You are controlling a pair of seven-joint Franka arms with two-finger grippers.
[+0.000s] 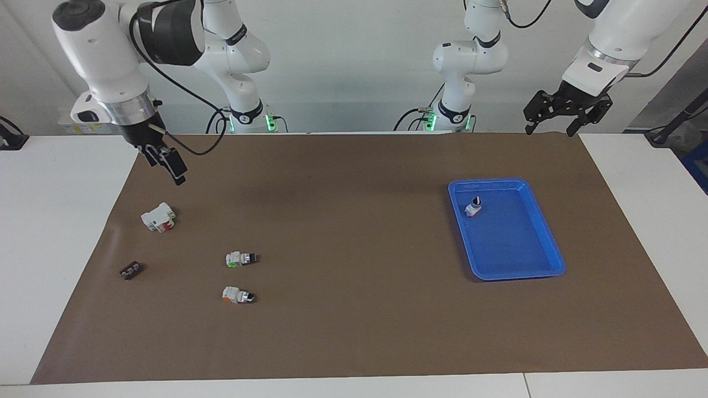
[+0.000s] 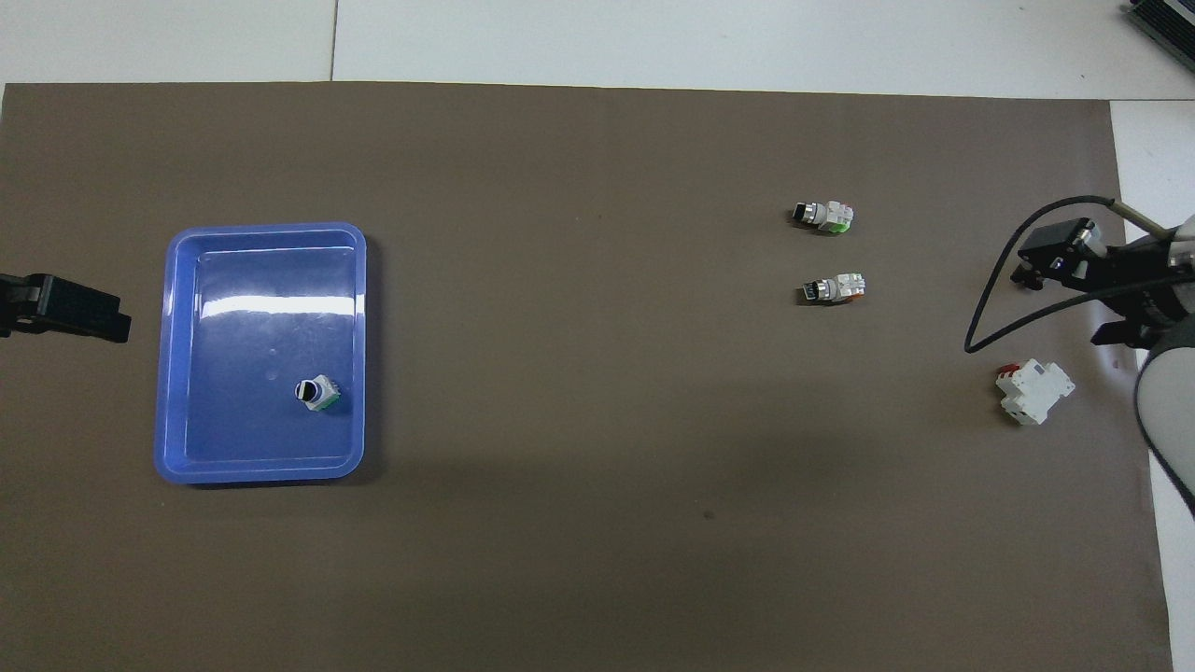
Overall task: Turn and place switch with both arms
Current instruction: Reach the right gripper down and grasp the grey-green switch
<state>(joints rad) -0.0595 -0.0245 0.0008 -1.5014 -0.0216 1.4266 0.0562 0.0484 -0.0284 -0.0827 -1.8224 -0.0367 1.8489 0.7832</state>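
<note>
**A:** Where is the switch [image 1: 240, 258] sitting?

**B:** It is lying on its side on the brown mat [image 1: 354, 342], well apart from the right tool [image 1: 173, 170]. A like switch with an orange end [image 1: 238, 295] is lying just beside it, farther from the robots. The facing view is showing a green end block. In the overhead view the same switch [image 2: 836, 287] is showing an orange tint, and its neighbour [image 2: 823, 216] green.

**A:** And the right tool?

**B:** It is hanging in the air over the mat at the right arm's end of the desk, near a white breaker [image 1: 159, 216], fingers spread and carrying nothing. Overhead, the right tool [image 2: 1036, 257] is covering a small black part [image 1: 130, 271]. Only the facing view is showing that part, and the tool is well clear of it.

**A:** The left one?

**B:** The left tool [image 1: 549, 130] is waiting, spread and empty, up over the mat's edge by the robots. Overhead only its tip [image 2: 117, 324] is showing, beside the blue tray [image 1: 553, 265].

**A:** Anything in the tray?

**B:** A third switch [image 1: 473, 207] is standing with its knob up.
</note>
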